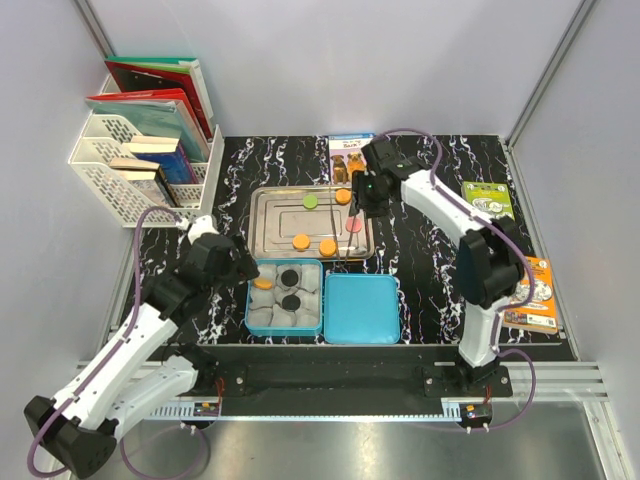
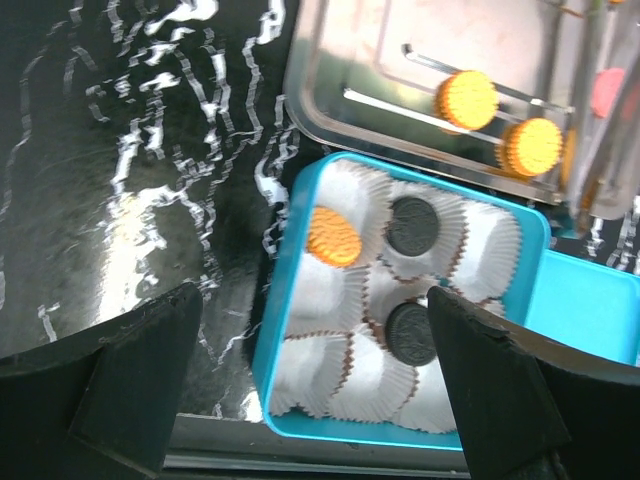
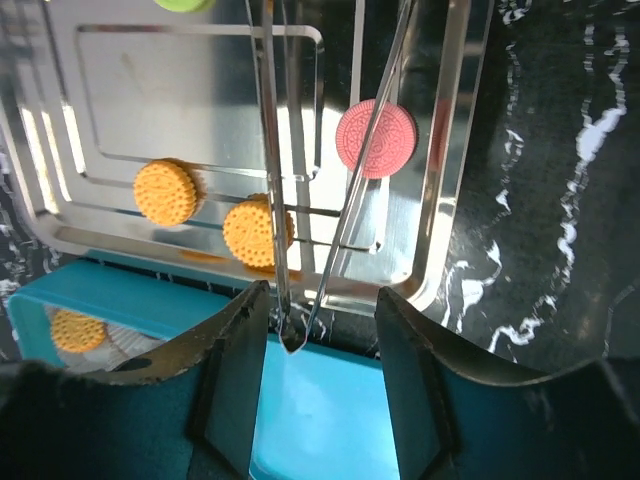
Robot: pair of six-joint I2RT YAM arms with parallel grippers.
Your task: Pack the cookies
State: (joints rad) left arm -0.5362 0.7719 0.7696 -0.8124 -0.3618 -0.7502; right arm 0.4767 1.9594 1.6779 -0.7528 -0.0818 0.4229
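Partway through the packing, judging by the count. Already in the blue box (image 1: pixel 249 305), inside paper cups (image 2: pixel 330 370): one orange cookie (image 2: pixel 333 236) near the box's 10 o'clock corner and two black cookies (image 2: pixel 414 225) toward the middle. Open lid (image 1: pixel 362 308) at 3 o'clock of the box.

Not yet packed, on the metal tray (image 1: pixel 275 215) at 12 o'clock of the box: a green cookie (image 1: pixel 310 201) at the tray's 12 o'clock, a second orange cookie (image 1: pixel 343 196) at 1 o'clock, a pink cookie (image 3: pixel 376 138) at 3 o'clock, and two more orange cookies (image 3: pixel 166 192) side by side near 6 o'clock.

Right gripper (image 3: pixel 322 300) partly closed around metal tongs (image 3: pixel 270 150), above the tray's 2 o'clock rim. Nothing caught in the tongs; pink cookie just beside one arm. Exact contact of pads and tongs not visible.

Left gripper (image 1: pixel 233 262) spread fully wide, empty, hovering near 9 to 10 o'clock of the box.

Step in hand, probably: going for the next cookie. Next move, as a guess: set the tongs astride one cookie, arms on opposite edges, low but not scraping the tray. Then squeeze gently, lift flat, carry toward 7 o'clock and release above a free cup.
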